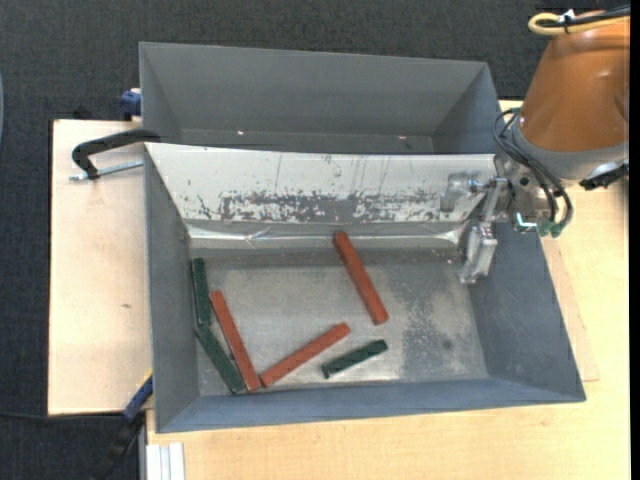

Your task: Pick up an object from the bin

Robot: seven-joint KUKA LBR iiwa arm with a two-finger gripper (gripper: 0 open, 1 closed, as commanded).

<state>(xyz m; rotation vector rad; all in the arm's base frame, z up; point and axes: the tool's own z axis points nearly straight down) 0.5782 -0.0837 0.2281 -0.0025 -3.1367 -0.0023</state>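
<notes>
My gripper (474, 264) hangs at the bin's right side, above the floor near the back right corner, with nothing between its fingers. The fingers look spread apart. Nearest to it lies a red-brown stick (361, 277), angled down to the right in the middle of the bin floor. A short dark green stick (354, 359) lies near the front wall, left of and below the gripper. Beside that, a second red-brown stick (305, 354) slants up to the right.
Along the left wall a third red-brown stick (233, 339) and two dark green sticks (201, 293) (221, 362) lie close together. The bin's right part of the floor is bare metal under the gripper.
</notes>
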